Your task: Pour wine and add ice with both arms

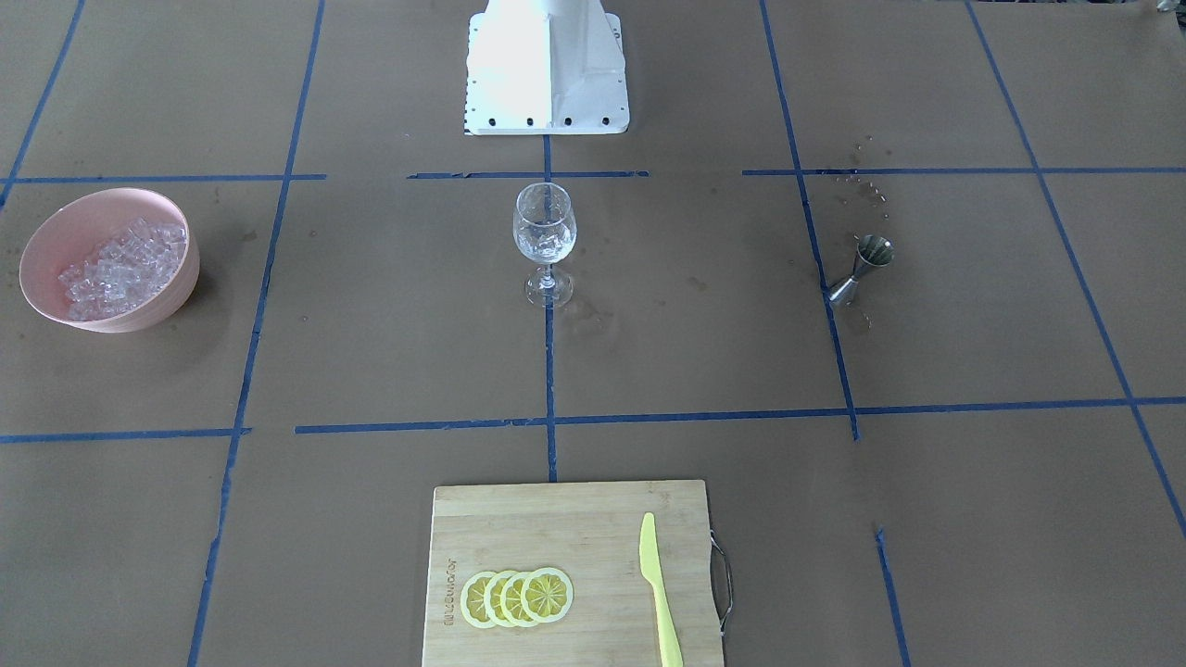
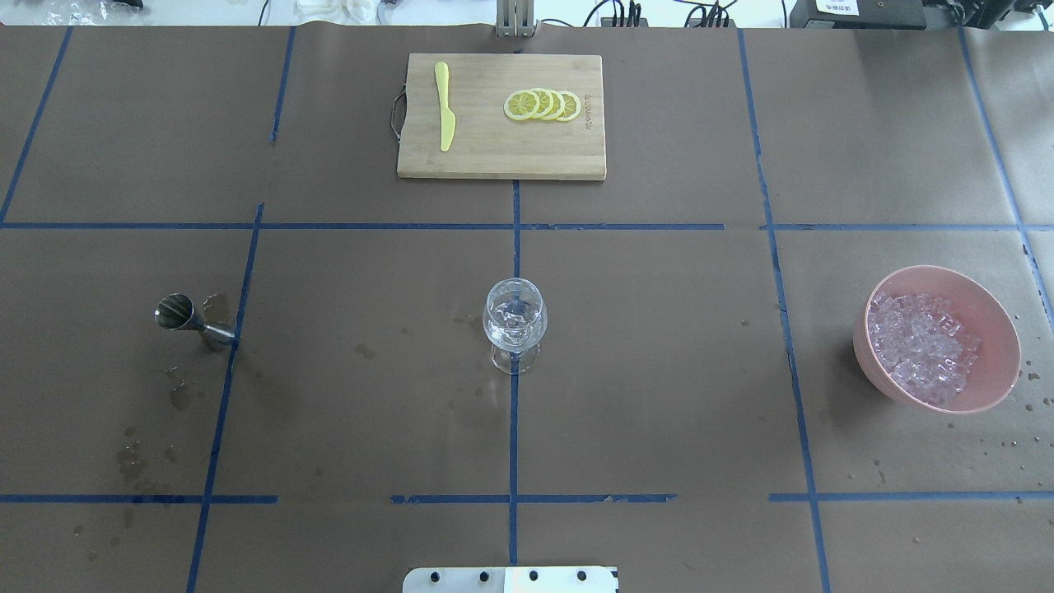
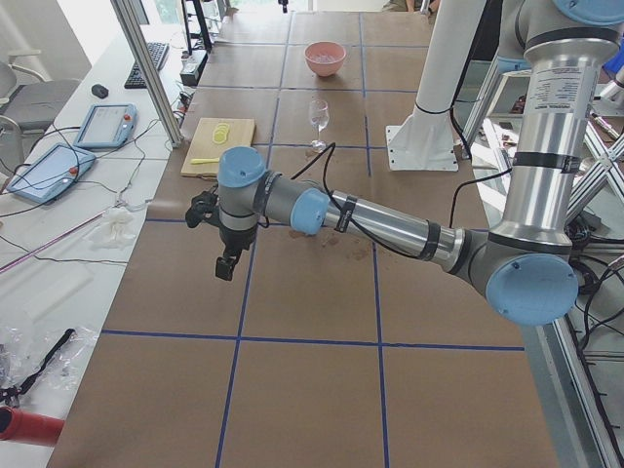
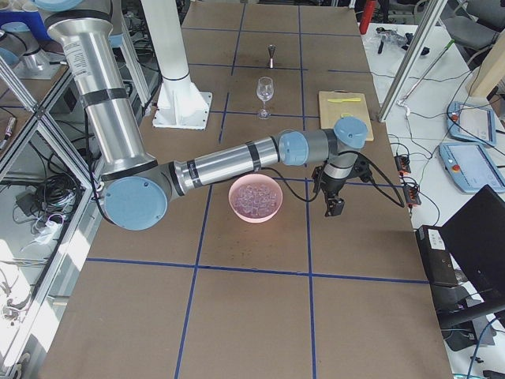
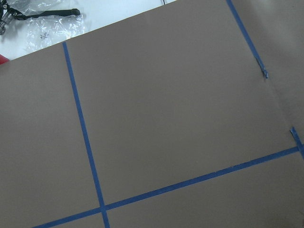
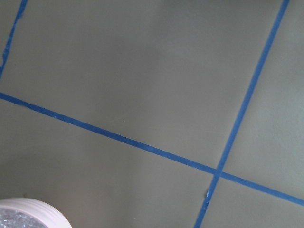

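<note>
Left gripper (image 3: 224, 267) hangs over bare table paper at the left end, well apart from the jigger (image 2: 188, 318); whether it is spread or pressed together I cannot tell. Mid-table stands the glass (image 2: 514, 319), a few cubes inside; wine is not discernible. Farthest, ice (image 2: 926, 346) heaps the bowl (image 2: 981, 303). The right gripper (image 4: 334, 207) hangs beside the bowl, its state equally unclear.

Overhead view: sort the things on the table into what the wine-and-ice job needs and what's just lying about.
Belongs to the job:
- wine glass
- metal jigger
- pink bowl
- ice heaped in that bowl

Just lying about:
- cutting board
- lemon slices on it
- yellow knife on it
</note>
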